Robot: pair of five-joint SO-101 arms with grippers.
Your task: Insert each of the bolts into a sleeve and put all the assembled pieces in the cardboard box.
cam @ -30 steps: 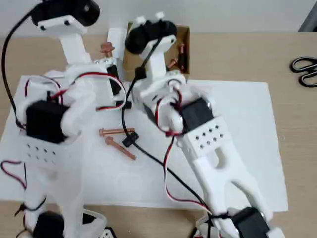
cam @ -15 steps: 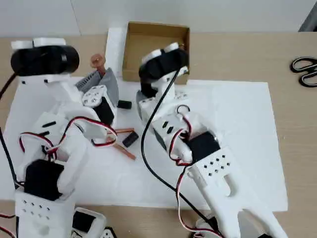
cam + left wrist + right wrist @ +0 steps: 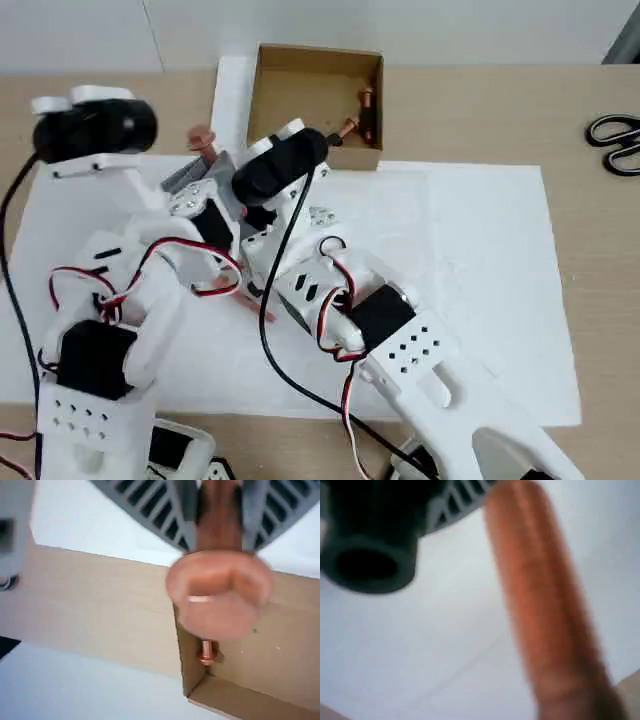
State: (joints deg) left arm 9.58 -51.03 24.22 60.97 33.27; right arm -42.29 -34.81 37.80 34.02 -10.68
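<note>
Two arms crowd the left half of the white sheet on the surface, near the cardboard box at the sheet's far edge.
The left tool is clamped on a flanged copper piece, head outward, at the box's near left corner. A copper rod runs past the right tool; whether it is gripped cannot be told. Assembled pieces lie against the box's right wall, and scissors lie well apart at the surface's right edge.
</note>
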